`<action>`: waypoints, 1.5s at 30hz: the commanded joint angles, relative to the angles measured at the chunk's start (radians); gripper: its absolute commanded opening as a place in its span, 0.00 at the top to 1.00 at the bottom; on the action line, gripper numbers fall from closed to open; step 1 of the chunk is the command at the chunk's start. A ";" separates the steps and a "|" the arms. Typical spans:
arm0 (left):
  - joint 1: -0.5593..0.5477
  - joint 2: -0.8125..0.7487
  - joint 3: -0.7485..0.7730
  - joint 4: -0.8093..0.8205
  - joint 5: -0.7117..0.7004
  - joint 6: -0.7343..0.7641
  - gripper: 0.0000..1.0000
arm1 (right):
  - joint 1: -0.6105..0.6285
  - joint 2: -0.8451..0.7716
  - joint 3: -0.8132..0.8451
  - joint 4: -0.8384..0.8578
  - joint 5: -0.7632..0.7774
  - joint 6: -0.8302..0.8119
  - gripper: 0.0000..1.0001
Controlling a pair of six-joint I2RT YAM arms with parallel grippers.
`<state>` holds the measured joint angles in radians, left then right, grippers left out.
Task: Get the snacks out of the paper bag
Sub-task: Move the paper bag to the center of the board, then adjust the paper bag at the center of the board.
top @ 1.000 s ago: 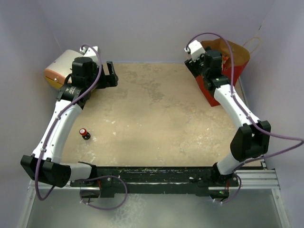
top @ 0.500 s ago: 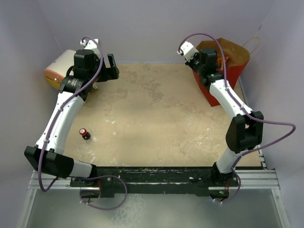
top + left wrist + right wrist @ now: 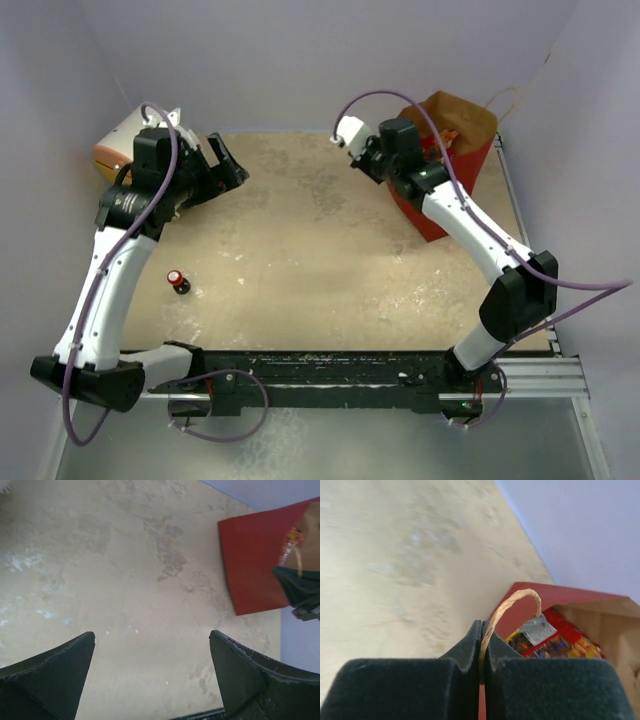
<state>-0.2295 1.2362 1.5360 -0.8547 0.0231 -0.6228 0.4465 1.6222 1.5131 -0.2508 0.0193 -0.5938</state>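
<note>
Right gripper [image 3: 481, 626]: jaws shut tight on the string handle [image 3: 516, 599] of the paper bag [image 3: 470, 168], which is at the upper right of the overhead frame. The bag sits on the bench [image 3: 320, 270] with its mouth open and snacks [image 3: 552, 641] inside (red and yellow packets, details blurry). Left gripper [image 3: 151, 635]: jaws wide, holding nothing, over bare bench at upper left, near a white drum [image 3: 122, 140].

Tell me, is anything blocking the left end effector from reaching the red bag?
Nothing visible. Only bare table lies between the open left end effector and the bag. The right end effector is shut on the bag's string handle.
</note>
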 commanded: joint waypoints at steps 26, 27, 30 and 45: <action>0.002 -0.438 -0.162 -0.096 0.193 -0.230 0.01 | 0.514 -0.342 0.021 0.003 0.310 0.697 0.07; 0.001 -0.436 -0.172 -0.080 0.213 -0.231 0.01 | 0.507 -0.371 -0.005 0.029 0.392 0.664 0.02; 0.001 -0.417 -0.201 -0.038 0.272 -0.238 0.01 | 0.465 -0.427 -0.043 0.053 0.519 0.576 0.00; 0.001 -0.282 -0.252 -0.057 0.560 -0.170 0.01 | -0.094 -0.153 0.266 -0.394 -0.003 0.886 0.02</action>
<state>-0.2295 0.9592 1.2926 -0.9520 0.4557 -0.8261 0.4374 1.3979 1.6764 -0.5011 0.2733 0.1776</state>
